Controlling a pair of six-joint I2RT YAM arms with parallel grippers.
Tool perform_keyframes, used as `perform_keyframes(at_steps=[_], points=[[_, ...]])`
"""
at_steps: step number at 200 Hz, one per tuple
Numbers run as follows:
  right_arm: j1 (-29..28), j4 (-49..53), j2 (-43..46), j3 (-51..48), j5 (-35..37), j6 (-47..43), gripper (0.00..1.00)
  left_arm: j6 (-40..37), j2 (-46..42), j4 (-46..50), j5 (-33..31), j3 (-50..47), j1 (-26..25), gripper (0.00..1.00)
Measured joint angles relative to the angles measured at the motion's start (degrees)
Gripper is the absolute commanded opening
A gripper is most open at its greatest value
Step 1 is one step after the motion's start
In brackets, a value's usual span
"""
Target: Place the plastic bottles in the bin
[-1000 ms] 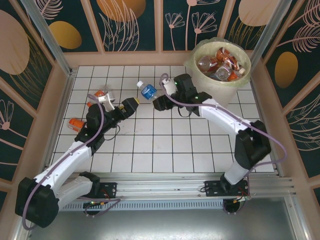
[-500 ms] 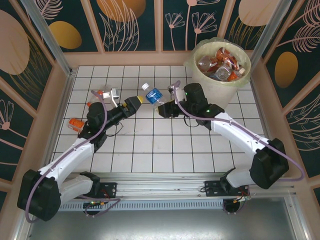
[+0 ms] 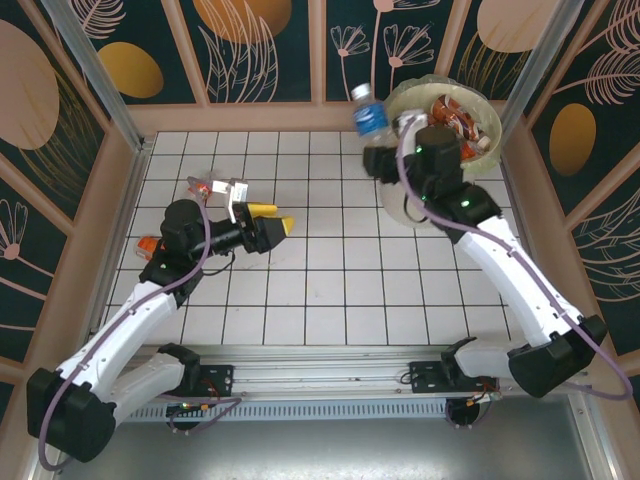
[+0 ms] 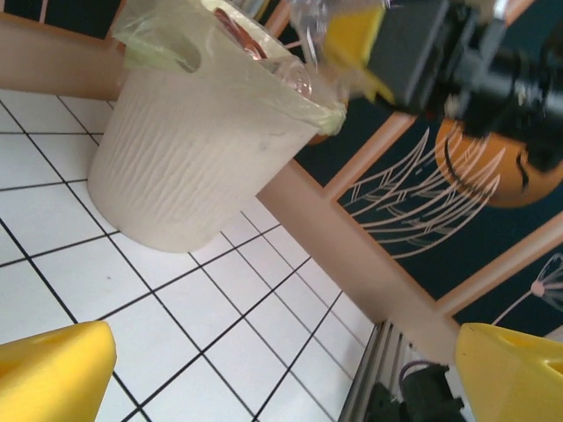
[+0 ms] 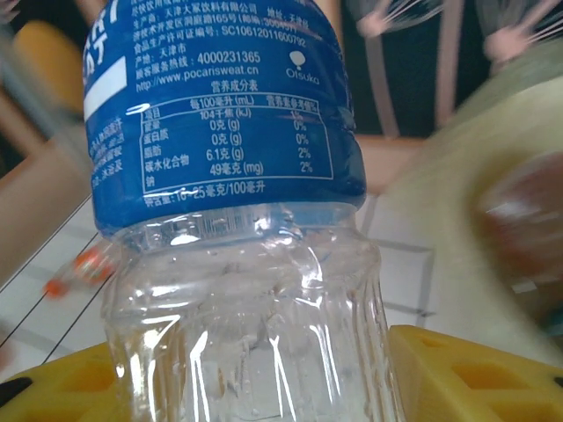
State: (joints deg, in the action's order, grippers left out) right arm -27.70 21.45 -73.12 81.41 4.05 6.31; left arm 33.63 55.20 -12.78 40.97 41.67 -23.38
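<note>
You have a white tiled table top (image 3: 330, 290) under everything, its squares marked off by thin dark lines. A low peach border (image 3: 260, 117) runs along its far edge and sides. Above it stand dark teal wall panels (image 3: 345, 75), split by peach battens (image 3: 318, 50) and drawn with pale leaves and flowers. Gold ovals sit on several, one at the far left (image 3: 130, 70). Two bare metal posts lean across the panels, the left post (image 3: 95, 75) and the right post (image 3: 550, 55). Along the near edge you see an aluminium rail (image 3: 330, 365), and below it a plain grey surface (image 3: 350, 450). In the left wrist view, a pale feathery leaf (image 4: 396, 220) is drawn beside an orange disc (image 4: 484, 185).
</note>
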Motion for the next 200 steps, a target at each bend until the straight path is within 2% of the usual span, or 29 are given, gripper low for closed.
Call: perform_keyframes(at_steps=[25,46,101,130,200], points=[[6.5,2.9,-2.5,7.1,3.1,0.2,0.59,-4.2,-1.9,3.9,0.9,0.8,0.0,0.98],[9.8,6.9,-6.5,13.1,4.1,0.7,0.60,-5.9,-2.7,5.4,1.5,0.8,0.0,0.99],[12.5,16.4,-19.4,25.3,6.1,2.0,0.62,-8.0,-4.5,7.0,1.4,0.7,0.0,0.99],[13.4,20.0,-22.5,27.3,6.2,3.1,0.63,-8.1,-5.1,7.0,2.0,0.5,0.0,0.99],[14.6,21.6,-22.0,25.8,4.4,3.6,0.72,-8.1,-5.9,6.8,2.0,-0.2,0.0,0.99]])
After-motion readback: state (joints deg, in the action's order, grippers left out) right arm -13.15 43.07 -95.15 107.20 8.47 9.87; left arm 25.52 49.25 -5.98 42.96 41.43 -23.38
